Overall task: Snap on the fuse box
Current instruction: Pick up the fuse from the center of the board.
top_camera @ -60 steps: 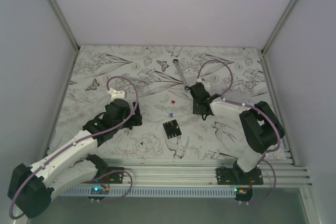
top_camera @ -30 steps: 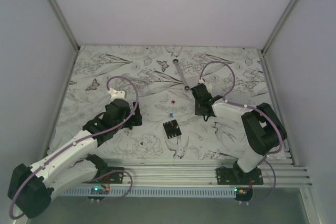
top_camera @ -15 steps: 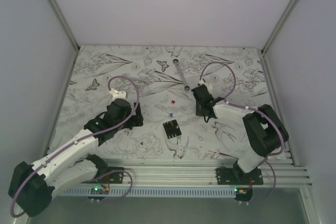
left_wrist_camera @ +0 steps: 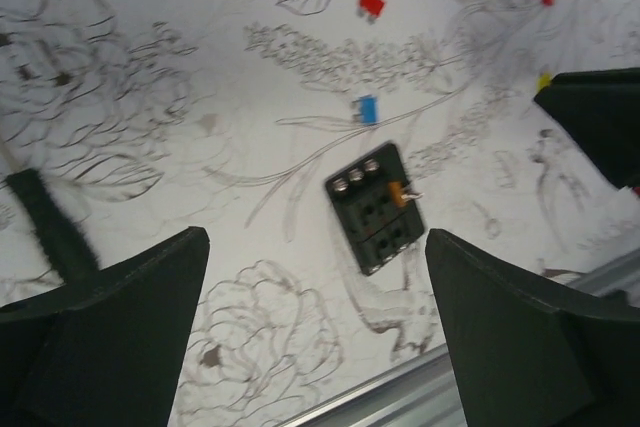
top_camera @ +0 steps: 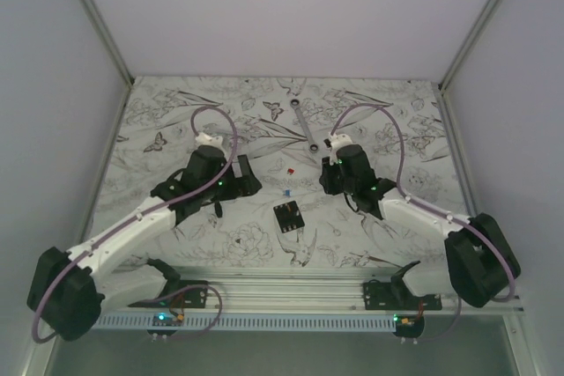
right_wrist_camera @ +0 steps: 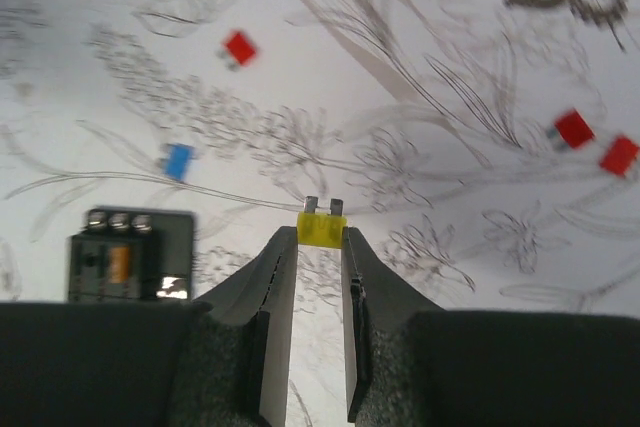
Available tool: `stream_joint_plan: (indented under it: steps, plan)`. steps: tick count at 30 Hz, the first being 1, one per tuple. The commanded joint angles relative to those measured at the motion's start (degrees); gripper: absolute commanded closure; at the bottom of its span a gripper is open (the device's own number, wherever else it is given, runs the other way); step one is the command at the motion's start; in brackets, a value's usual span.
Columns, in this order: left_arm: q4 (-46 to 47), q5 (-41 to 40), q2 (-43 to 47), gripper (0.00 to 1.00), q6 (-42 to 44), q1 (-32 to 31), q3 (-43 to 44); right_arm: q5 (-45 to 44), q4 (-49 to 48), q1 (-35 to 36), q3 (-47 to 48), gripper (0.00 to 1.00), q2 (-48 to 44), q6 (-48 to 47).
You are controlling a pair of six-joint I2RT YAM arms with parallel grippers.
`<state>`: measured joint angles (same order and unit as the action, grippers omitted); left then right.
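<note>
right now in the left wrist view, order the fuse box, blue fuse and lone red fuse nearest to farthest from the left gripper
1. fuse box, just ahead of the left gripper
2. blue fuse, just beyond the box
3. lone red fuse, near the top edge

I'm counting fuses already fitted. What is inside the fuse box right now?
One orange fuse sits in the fuse box, near a row of three silvery contacts. The other slots look dark and empty; blur hides how deep they go.
</note>
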<state>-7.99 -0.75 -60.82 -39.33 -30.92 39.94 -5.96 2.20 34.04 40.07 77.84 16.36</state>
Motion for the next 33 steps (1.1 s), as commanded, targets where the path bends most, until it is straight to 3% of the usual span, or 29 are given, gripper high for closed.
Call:
stream_joint_plan:
  steps: [1, 6, 13, 21, 33]
  plan:
    - [6.5, 10.5, -5.3, 0.09, -4.8, 2.1, 3.3, 8.4, -8.5, 1.7, -0.6, 0.78, -3.2, -6.4]
    - [11.0, 18.5, -11.1, 0.17, -9.1, 2.8, 7.2, 13.5, -13.3, 4.3, -1.0, 0.79, -4.2, -9.8]
    - [17.5, 22.7, -17.1, 0.27, -14.2, 2.7, 8.5, 16.7, -18.3, 7.4, -0.4, 0.79, -3.4, -11.0]
    - [20.7, 22.9, -19.1, 0.38, -16.0, 1.7, 8.8, 17.8, -20.1, 9.9, 1.4, 0.79, -1.5, -11.3]
    - [22.1, 21.6, -19.4, 0.64, -17.5, 0.9, 7.3, 17.7, -22.9, 10.5, 1.6, 0.79, 0.2, -9.0]
